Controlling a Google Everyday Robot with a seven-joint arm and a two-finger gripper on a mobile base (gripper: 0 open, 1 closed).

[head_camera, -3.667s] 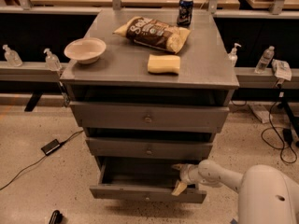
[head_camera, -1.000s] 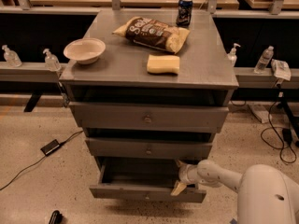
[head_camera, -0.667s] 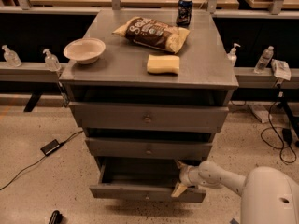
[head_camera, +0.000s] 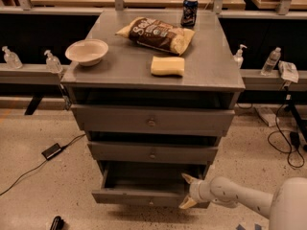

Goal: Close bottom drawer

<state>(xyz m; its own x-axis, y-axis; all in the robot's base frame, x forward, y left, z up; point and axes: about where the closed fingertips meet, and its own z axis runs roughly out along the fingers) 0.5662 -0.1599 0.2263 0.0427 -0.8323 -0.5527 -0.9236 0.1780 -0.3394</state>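
Note:
The bottom drawer (head_camera: 139, 196) of the grey cabinet is pulled out, its deep grey box open to view and its narrow front facing me with a small round knob (head_camera: 151, 202). My gripper (head_camera: 187, 191) is at the drawer's right front corner, on a white arm (head_camera: 240, 196) coming from the lower right. Its two tan fingers are spread apart, one (head_camera: 188, 178) above the drawer's front edge and one (head_camera: 186, 204) in front of it. It holds nothing.
The mid drawer (head_camera: 152, 153) and widest top drawer (head_camera: 151, 121) are above. On the cabinet top are a white bowl (head_camera: 87, 51), chip bag (head_camera: 156, 34), yellow sponge (head_camera: 167, 65) and soda can (head_camera: 189, 11). A cable and black box (head_camera: 51, 151) lie on the floor left.
The drawer stands almost as before; the gripper has moved a little to the right and toward the front, still at the drawer's right front corner.

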